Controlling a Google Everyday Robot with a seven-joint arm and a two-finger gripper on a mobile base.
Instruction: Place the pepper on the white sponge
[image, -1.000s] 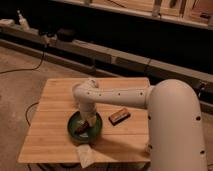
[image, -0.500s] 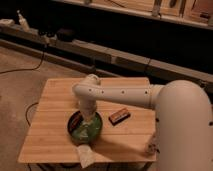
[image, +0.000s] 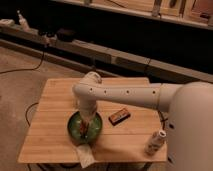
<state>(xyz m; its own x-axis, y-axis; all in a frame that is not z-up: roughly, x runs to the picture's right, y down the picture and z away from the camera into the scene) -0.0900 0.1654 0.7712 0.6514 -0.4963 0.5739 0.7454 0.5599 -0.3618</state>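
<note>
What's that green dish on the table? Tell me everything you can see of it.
The green bowl is round and looks deep, with a darker raised rim. It lies flat on the wooden table, near the front edge. The gripper hangs over its middle, where a reddish pepper shows; whether either touches the bowl is unclear. The white sponge lies just in front of its rim, and a dark block lies apart, to its right.

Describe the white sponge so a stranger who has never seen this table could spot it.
On the wooden table, look at the near edge, in front of the green bowl where the gripper hangs. The white sponge is the pale flat pad there, unlike the upright white bottle.
</note>
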